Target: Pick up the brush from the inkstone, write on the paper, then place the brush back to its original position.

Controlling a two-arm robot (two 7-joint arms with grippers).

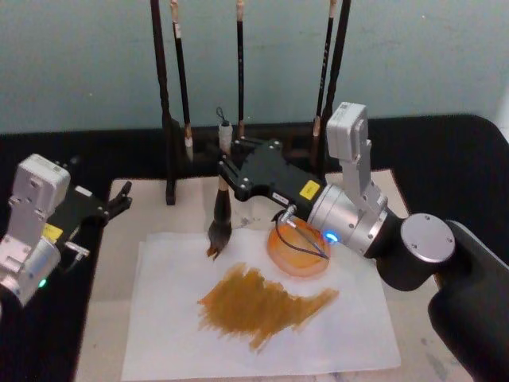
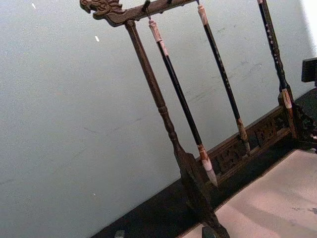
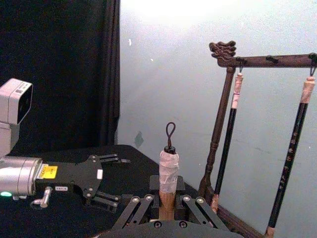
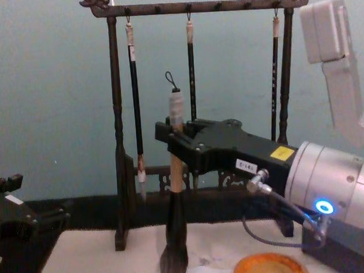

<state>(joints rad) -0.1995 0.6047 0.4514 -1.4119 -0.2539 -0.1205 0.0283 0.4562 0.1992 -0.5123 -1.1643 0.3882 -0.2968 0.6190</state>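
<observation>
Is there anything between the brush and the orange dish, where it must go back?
Nothing separate. The right hand holds the brush upright at the far edge of the paper, and the orange dish lies to its right. Only the arm's own thin cable loops above the dish. The left hand sits apart, open.

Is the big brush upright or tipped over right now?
Upright: the right gripper grips the brush by its handle, tuft hanging straight down over the paper.

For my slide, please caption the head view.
Right gripper holds the brush at the paper's edge; left gripper sits open alongside.
</observation>
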